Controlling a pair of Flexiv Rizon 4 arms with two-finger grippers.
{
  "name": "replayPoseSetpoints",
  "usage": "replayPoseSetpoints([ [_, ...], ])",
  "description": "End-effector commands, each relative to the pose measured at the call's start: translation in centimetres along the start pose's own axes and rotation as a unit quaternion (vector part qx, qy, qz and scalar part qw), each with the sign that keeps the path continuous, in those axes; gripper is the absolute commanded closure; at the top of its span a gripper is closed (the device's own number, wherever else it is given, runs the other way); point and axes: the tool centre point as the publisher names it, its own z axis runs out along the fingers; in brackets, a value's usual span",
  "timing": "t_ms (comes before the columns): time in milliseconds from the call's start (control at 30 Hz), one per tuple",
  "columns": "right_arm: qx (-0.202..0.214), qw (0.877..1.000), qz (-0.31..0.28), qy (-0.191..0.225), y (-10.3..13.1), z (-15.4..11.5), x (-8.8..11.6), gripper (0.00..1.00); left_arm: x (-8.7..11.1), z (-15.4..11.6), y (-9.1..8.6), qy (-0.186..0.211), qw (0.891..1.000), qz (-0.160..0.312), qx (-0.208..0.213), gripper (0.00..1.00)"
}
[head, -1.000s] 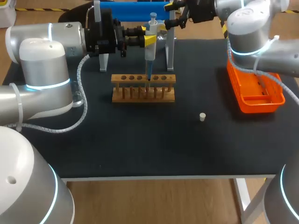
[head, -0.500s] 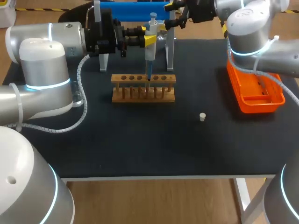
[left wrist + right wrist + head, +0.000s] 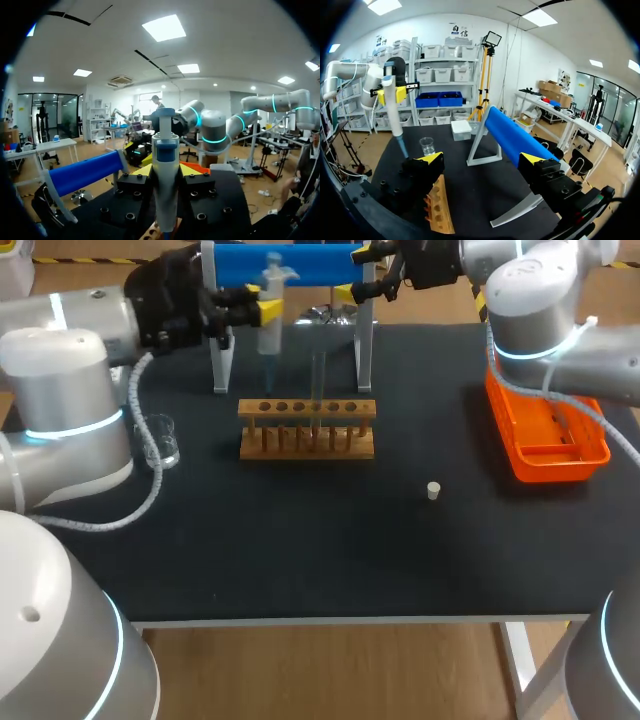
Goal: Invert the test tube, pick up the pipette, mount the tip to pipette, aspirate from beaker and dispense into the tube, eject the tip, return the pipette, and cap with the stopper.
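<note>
My left gripper (image 3: 262, 308) is shut on the white pipette (image 3: 270, 335), held upright above the table's back left, its blue tip (image 3: 270, 370) still mounted. In the left wrist view the pipette (image 3: 166, 150) stands between the yellow fingertips (image 3: 144, 170). A clear test tube (image 3: 318, 390) stands upright in the wooden rack (image 3: 307, 430). The glass beaker (image 3: 160, 440) sits to the left of the rack, and the white stopper (image 3: 433, 490) lies to its right. My right gripper (image 3: 385, 265) hangs open and empty by the stand's right end. From the right wrist I see the pipette (image 3: 394, 110), beaker (image 3: 427, 145) and rack (image 3: 440, 210) ahead of my right gripper (image 3: 481, 160).
A stand with a blue roller (image 3: 285, 265) spans the back of the table, its legs behind the rack. An orange tip box (image 3: 545, 430) sits at the right edge. Black table surface (image 3: 300, 540) stretches in front of the rack.
My left arm has moved the pipette away from the tube in the rack and carried it left and back; the beaker now shows. The right arm has not moved.
</note>
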Motion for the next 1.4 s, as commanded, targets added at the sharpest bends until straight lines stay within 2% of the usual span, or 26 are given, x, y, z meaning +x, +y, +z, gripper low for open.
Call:
replayPoseSetpoints([
  [33, 0.001, 1.000, 0.000, 0.001, 0.0, -0.1, -0.1, 0.00, -1.0, -3.0, -0.1, -0.045, 0.999, 0.005, 0.004, 1.00],
  [367, 0.001, 1.000, 0.000, 0.001, 0.0, -0.1, -0.1, 0.00, -6.4, -4.1, 0.1, -0.121, 0.992, 0.019, 0.027, 1.00],
  [600, 0.001, 1.000, 0.000, 0.001, 0.0, -0.1, -0.1, 0.00, -9.0, -4.4, 0.1, -0.177, 0.983, 0.021, 0.038, 1.00],
  [1067, 0.001, 1.000, 0.000, 0.001, 0.0, -0.1, -0.1, 0.00, -12.2, -2.7, 0.2, -0.271, 0.961, 0.021, 0.052, 1.00],
  [1400, 0.001, 1.000, 0.000, 0.001, 0.0, -0.1, -0.1, 0.00, -13.7, -1.3, 0.7, -0.321, 0.946, 0.007, 0.040, 1.00],
])
